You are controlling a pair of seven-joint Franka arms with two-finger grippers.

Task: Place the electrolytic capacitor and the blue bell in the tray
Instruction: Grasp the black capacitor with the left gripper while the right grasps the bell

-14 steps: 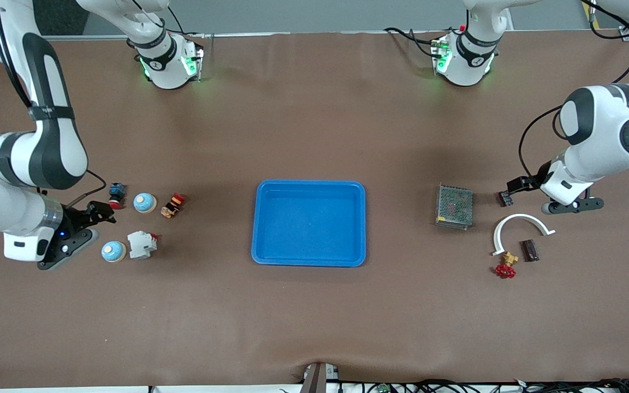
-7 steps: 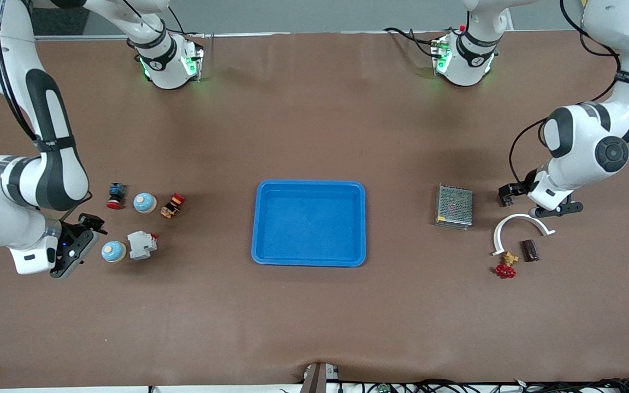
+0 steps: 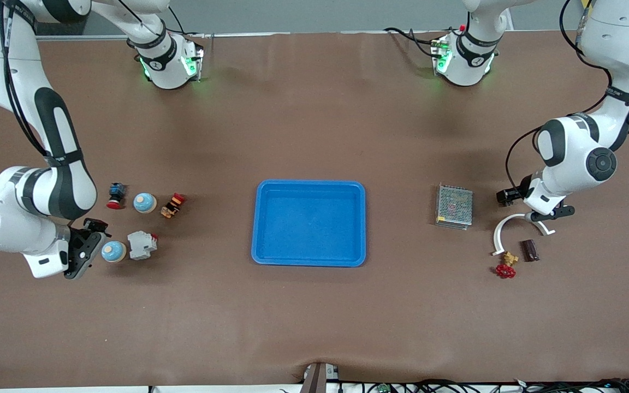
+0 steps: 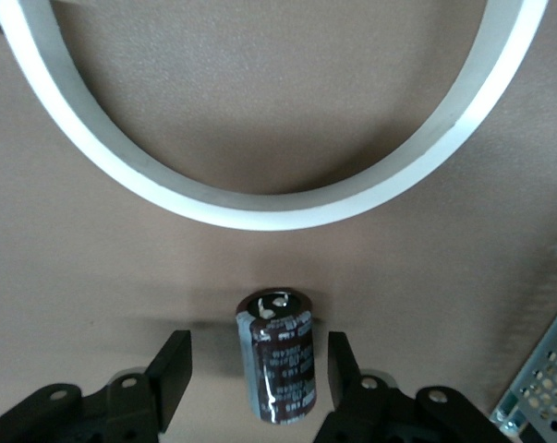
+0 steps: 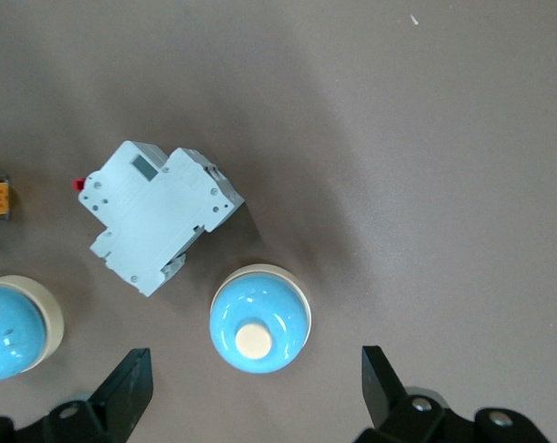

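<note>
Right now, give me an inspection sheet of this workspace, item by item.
Surface: brown table mat.
Job's things: blue tray mid-table, nothing in it; electrolytic capacitor lying flat; two blue bells, one under the right gripper, the other farther from the front camera.
Clutter: white breaker, white arc, mesh power supply, red valve, two small switches.
Grippers: left gripper low, fingers either side of the capacitor, not touching; right gripper open, above a bell.
Cables: along the table's front edge and at the arm bases.
Surroundings: grey floor beyond the table's back edge.
</note>
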